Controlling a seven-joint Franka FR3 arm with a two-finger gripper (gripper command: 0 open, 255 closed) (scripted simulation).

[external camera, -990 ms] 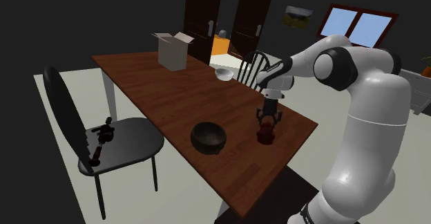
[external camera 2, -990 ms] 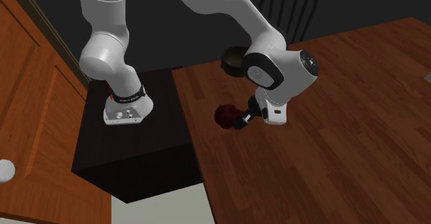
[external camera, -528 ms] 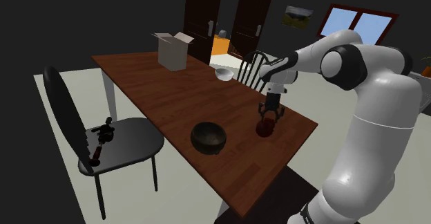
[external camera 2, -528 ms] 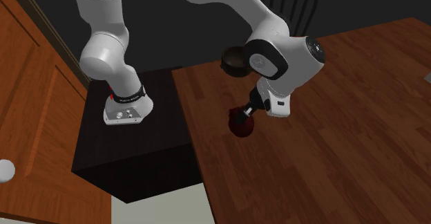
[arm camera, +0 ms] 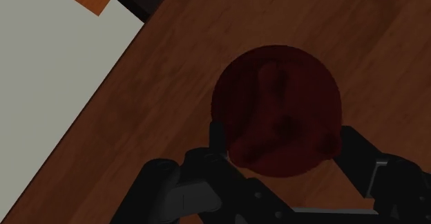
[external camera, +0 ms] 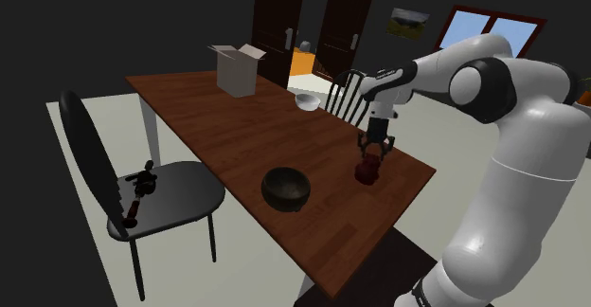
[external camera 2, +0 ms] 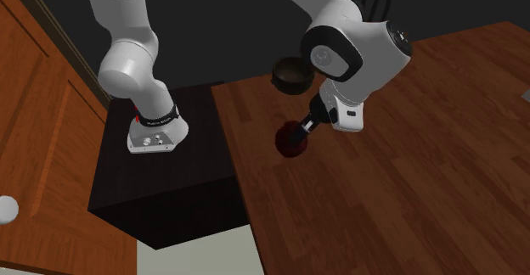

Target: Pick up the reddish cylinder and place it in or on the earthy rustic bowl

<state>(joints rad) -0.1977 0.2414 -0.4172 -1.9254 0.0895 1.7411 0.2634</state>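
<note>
Hand (external camera: 371, 161) pinches the reddish cylinder (external camera: 367, 173), which looks just off the desk (external camera: 237, 125) near its edge. We carry it upright to the dark bowl (external camera: 286, 188) — clear the rim, centre, then release low.
</note>
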